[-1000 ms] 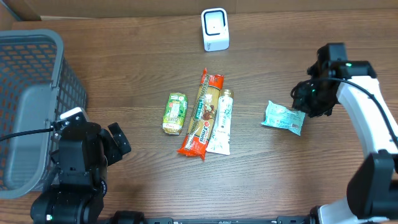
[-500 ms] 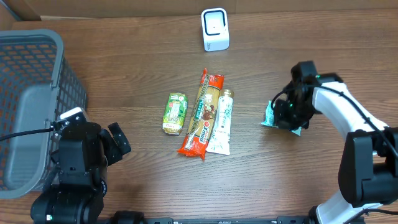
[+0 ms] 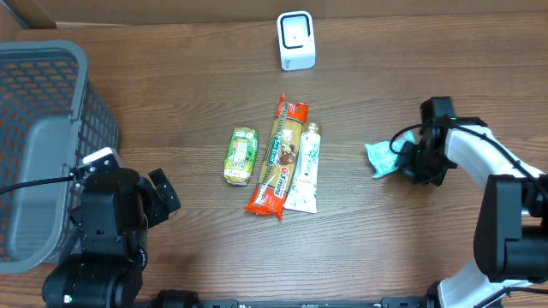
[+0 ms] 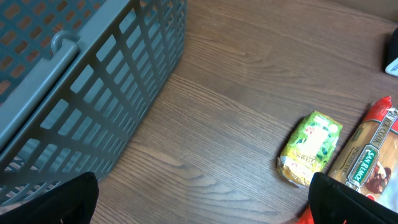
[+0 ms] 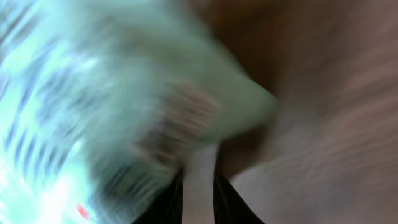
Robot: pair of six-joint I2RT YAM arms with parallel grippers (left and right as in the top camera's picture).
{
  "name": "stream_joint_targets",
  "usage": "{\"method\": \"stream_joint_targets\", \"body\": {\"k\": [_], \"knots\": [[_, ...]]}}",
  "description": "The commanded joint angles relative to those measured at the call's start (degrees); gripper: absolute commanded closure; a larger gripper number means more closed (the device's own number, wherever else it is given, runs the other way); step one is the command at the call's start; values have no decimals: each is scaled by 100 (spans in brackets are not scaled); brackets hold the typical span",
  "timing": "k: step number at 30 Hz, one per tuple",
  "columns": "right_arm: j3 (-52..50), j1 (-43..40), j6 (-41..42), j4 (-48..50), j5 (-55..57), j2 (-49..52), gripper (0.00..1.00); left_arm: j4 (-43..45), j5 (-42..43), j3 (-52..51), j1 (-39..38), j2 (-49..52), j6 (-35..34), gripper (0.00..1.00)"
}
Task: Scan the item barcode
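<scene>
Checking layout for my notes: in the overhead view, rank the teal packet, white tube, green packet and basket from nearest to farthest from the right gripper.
1. Teal packet, at the right gripper.
2. White tube, centre of the table.
3. Green packet, left of centre.
4. Basket, far left.

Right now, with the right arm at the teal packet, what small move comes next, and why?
Probably lift the right gripper slightly off the table and line it up with the packet. The right jaws look empty beside the packet, though the wrist view is blurred, and the white scanner it must reach stands well away at the far edge.
</scene>
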Motion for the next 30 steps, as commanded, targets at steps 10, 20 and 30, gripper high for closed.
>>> {"method": "stream_joint_targets", "body": {"k": [10,20,30], "knots": [[68,-254,-177,2496,-920,7,71,4,-72,-9,15,-7,-120,0],[1569,-317,-595,52,-1980,-17,26,4,-72,-9,15,-7,-120,1],[1189,273,-546,527,-503,251,83,4,-72,-9,15,-7,-120,0]]}}
